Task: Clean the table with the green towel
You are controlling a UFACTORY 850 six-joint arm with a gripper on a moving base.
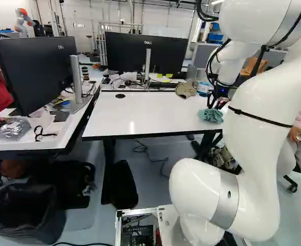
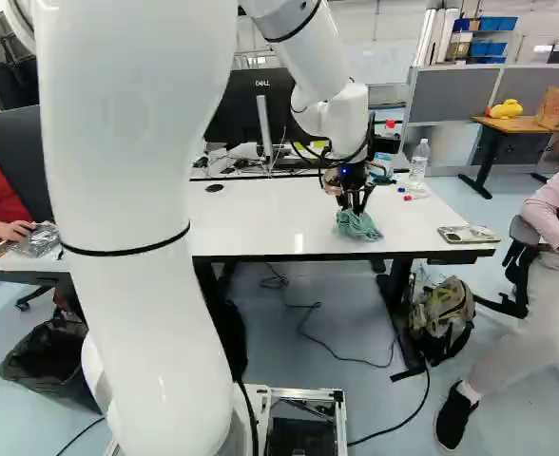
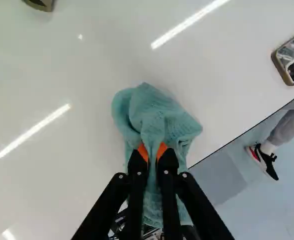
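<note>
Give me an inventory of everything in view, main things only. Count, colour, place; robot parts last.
Table: one, white, ahead
Towel: one, green, bunched on the table's right half
Phone: one, grey, table's right end
Cap: one, khaki, table's far side
Bottle: at least one, clear, table's far right
Monitors: two, black, beyond the table and left of it
Backpack: one, grey-green, beneath table's right end
Arm: one, white, reaching over the table
Gripper: one, black, shut on the towel

Your green towel [image 3: 174, 120] — textured and tinged with blue — lies crumpled, pinched into a fold, by the near edge of your flat, glossy white counter [image 1: 145, 115], right of its middle.
</note>
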